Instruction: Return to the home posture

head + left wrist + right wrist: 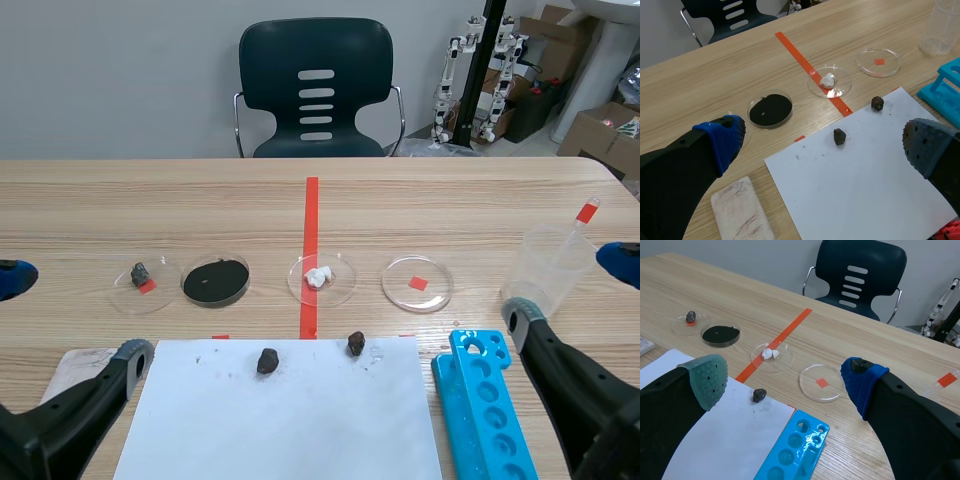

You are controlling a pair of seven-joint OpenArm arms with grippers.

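On the wooden bench [150,200], two dark rough stones [267,361] [356,344] lie at the far end of the white paper sheet [280,420], four clear round dishes [165,290] [246,286] [342,286] [435,291] line up just beyond it, one blue plastic tube rack [485,410] lies at its right, and the left arm [60,420] and right arm [580,390] flank it, both sets of jaws spread wide and empty.

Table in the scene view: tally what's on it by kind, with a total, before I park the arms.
Clear dishes: 4
Dark rocks: 3
Black powder: 1
White lumps: 2
Paper sheet: 1
Blue rack: 1
Plastic cup: 1
Dropper: 1
Pale block: 1
Total: 15
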